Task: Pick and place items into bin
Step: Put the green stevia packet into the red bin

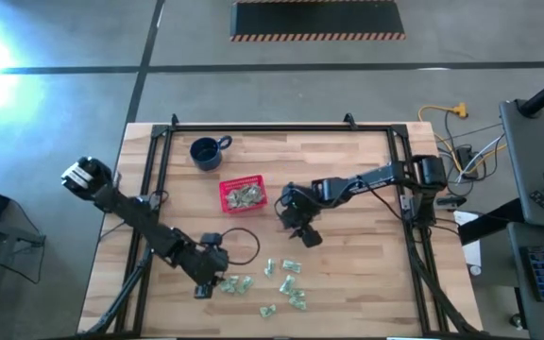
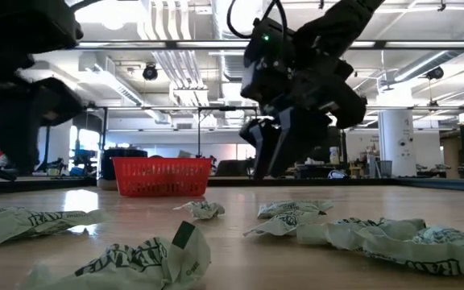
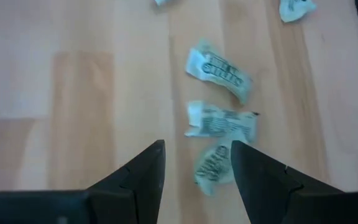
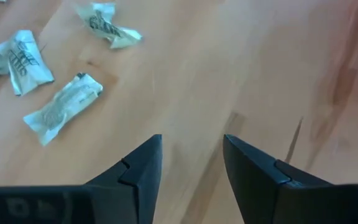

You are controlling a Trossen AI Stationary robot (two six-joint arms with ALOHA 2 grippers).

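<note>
Several pale green-and-white wrapped pieces (image 1: 286, 283) lie scattered on the wooden table near its front edge. More pieces lie inside the red latticed basket (image 1: 242, 195). My left gripper (image 1: 208, 281) is open just above the table at the left of the scatter; a piece (image 3: 213, 167) lies between and just ahead of its fingertips. My right gripper (image 1: 302, 231) is open and empty above the table, right of the basket. Several pieces (image 4: 64, 106) show ahead of it.
A dark blue mug (image 1: 207, 152) stands behind and left of the basket. A black cable loop (image 1: 242, 246) sticks out from my left gripper above the table. A black frame (image 1: 253, 127) runs along the table's far and side edges. Bare wood lies right of the scatter.
</note>
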